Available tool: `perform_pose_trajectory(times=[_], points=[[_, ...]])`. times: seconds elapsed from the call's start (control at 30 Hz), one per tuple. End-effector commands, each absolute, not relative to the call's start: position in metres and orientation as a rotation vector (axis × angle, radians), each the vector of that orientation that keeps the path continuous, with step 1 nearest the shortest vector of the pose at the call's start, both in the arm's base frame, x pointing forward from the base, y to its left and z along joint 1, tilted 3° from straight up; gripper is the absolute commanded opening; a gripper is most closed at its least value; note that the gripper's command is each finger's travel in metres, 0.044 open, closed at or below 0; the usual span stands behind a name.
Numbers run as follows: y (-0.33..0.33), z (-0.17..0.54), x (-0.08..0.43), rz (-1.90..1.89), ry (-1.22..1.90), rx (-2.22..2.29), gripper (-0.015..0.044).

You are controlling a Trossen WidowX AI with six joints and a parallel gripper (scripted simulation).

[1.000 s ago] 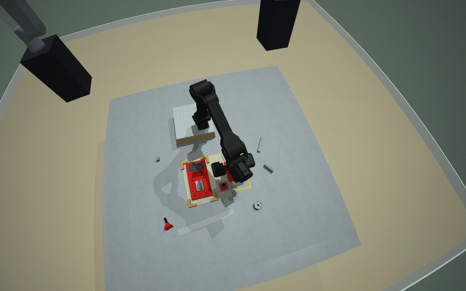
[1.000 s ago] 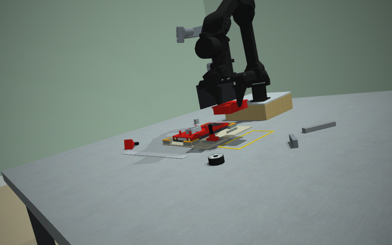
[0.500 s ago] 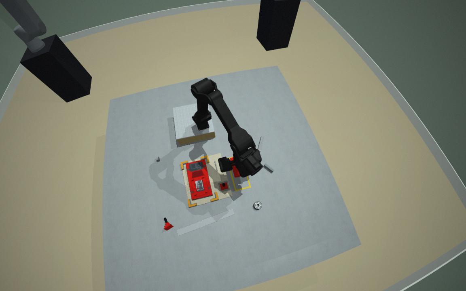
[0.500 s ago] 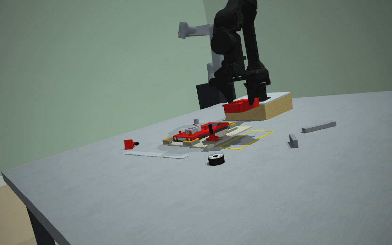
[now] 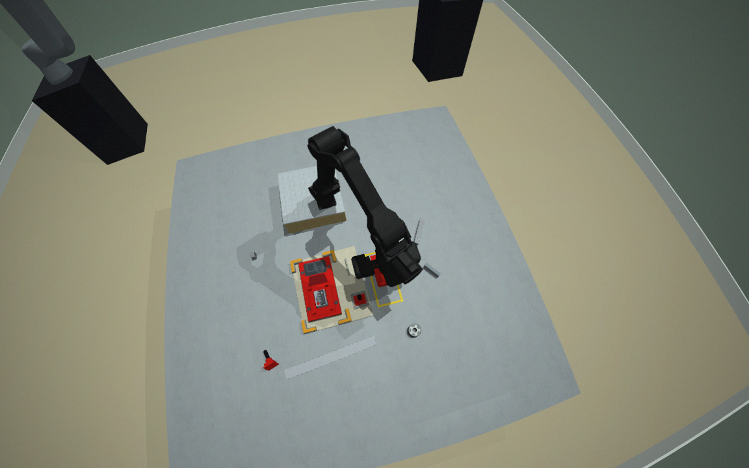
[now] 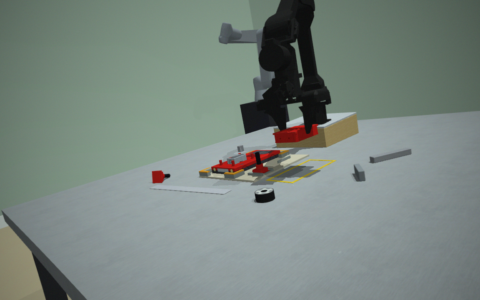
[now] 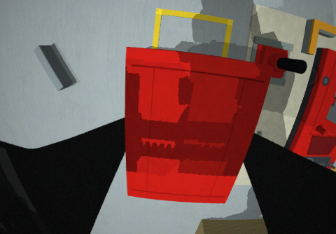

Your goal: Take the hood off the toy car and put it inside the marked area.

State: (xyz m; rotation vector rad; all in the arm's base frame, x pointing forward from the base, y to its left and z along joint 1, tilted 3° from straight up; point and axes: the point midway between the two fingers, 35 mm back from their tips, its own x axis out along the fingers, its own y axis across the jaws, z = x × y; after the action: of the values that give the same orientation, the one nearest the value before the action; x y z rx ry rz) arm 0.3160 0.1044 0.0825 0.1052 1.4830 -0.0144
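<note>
Top view, left to right. Toy car: on pale board, engine exposed, hood off. Red block with black handle: upright, same board. Gripper: fingers clamped on hood, raised above table, overlapping yellow outline in this view. Wheel: flat on table, near outline.

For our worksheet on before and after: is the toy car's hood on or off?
Off: the red hood hangs between the fingers, and the car shows its bare engine.
</note>
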Motion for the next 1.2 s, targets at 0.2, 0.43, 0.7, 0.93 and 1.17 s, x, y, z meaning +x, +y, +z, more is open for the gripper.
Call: perform_pose_trajectory(times=[0.2,0.43,0.7,0.93,1.17], points=[[0.104,0.07,0.316,-0.024,1.493,0.101,0.0],[0.104,0.063,0.316,-0.024,1.493,0.101,0.0],[0.104,0.056,0.317,-0.024,1.493,0.101,0.0],[0.105,0.05,0.317,-0.024,1.493,0.101,0.0],[0.105,0.044,0.317,-0.024,1.493,0.101,0.0]])
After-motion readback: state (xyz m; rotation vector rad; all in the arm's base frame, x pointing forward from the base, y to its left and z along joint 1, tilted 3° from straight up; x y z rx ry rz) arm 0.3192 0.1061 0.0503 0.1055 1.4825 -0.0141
